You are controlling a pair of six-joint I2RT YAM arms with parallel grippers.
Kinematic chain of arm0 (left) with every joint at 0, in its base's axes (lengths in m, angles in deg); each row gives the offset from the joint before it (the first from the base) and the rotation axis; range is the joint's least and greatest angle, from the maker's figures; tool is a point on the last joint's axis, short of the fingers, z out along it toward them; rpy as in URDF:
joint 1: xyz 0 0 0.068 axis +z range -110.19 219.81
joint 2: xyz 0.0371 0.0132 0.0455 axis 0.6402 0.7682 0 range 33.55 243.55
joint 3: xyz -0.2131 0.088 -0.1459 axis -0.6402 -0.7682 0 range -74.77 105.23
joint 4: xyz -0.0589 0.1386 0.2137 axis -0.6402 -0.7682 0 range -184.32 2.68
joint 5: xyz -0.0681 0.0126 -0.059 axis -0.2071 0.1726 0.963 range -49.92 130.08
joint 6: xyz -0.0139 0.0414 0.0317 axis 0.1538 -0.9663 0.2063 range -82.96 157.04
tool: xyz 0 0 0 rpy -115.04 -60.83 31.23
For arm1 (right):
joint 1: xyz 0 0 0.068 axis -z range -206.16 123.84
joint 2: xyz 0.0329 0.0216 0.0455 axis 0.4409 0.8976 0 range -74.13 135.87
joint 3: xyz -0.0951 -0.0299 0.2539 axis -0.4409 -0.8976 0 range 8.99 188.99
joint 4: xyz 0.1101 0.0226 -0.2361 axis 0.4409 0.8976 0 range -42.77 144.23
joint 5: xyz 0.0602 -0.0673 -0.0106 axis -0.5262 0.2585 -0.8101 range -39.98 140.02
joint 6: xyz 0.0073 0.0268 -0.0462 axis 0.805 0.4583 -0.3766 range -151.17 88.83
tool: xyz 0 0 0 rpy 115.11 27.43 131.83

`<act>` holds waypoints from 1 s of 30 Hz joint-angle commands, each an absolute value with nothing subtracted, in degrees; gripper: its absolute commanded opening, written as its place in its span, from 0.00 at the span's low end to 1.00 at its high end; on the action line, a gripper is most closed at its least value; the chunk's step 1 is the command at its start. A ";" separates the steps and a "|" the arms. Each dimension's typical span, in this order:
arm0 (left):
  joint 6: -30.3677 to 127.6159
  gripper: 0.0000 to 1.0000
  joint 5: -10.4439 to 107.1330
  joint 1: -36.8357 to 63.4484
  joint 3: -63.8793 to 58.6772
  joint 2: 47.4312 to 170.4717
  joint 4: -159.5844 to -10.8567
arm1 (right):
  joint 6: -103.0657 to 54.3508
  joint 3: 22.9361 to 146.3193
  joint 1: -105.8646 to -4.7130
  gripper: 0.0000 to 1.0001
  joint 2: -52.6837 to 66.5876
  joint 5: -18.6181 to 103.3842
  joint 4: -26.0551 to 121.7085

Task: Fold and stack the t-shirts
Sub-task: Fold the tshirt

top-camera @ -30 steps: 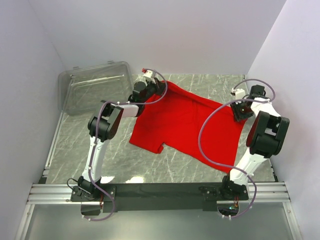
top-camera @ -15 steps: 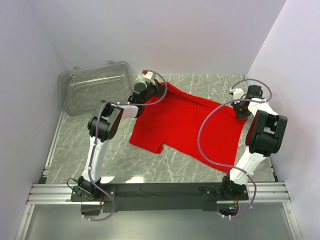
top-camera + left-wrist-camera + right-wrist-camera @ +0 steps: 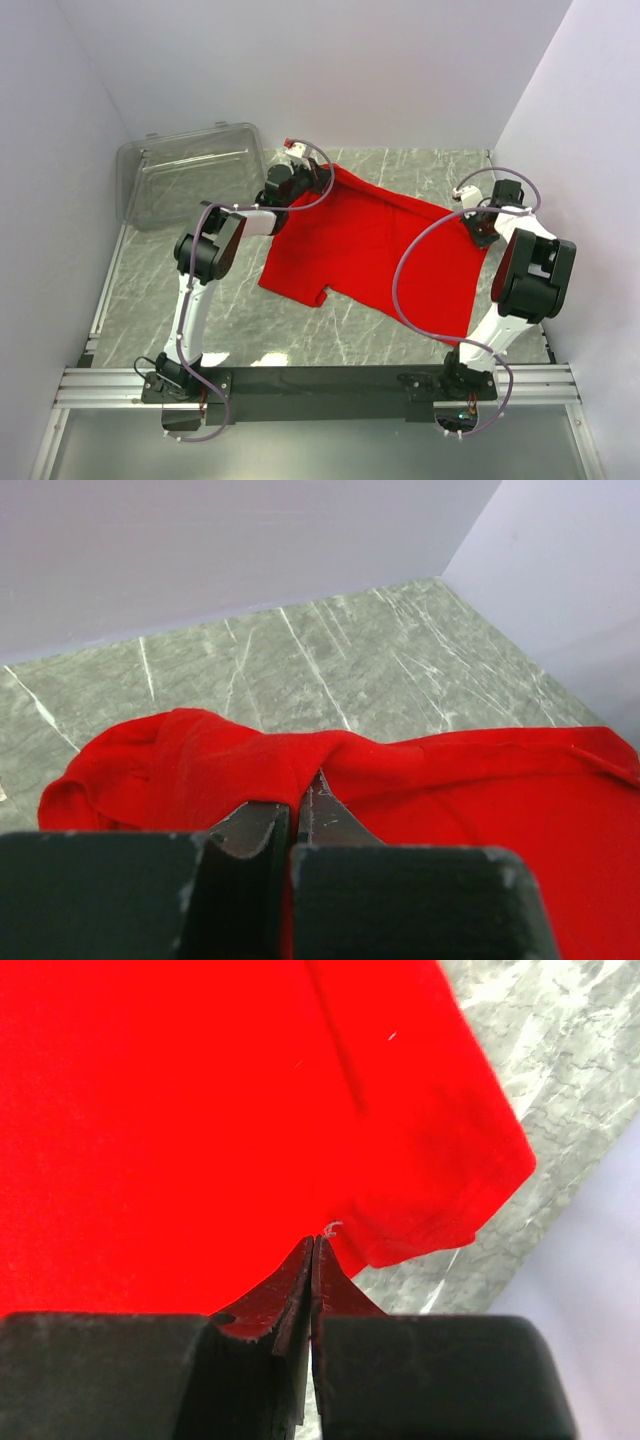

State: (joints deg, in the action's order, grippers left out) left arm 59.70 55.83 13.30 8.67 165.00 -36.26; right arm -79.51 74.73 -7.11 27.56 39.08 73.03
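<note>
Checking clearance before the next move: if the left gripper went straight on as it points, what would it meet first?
The t-shirt: the left gripper is shut on it, with bunched cloth right ahead. Beyond lies bare table, then probably the back wall.

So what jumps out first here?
A bright red t-shirt spread across the middle of the green marble table. The left arm and right arm each have their jaws pinched shut on its far edge, one at each end. A clear plastic bin sits at the back left.
</note>
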 commanded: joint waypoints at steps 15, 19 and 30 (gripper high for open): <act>56.11 0.01 53.79 14.14 7.23 160.28 -37.76 | -84.08 71.83 -5.51 0.04 23.43 39.05 67.61; 56.91 0.01 54.41 14.14 7.32 160.55 -37.67 | -84.44 72.01 -5.77 0.37 21.76 33.51 69.47; 57.87 0.01 54.94 14.05 7.85 160.99 -37.31 | -80.74 76.84 -10.16 0.49 27.64 37.72 67.80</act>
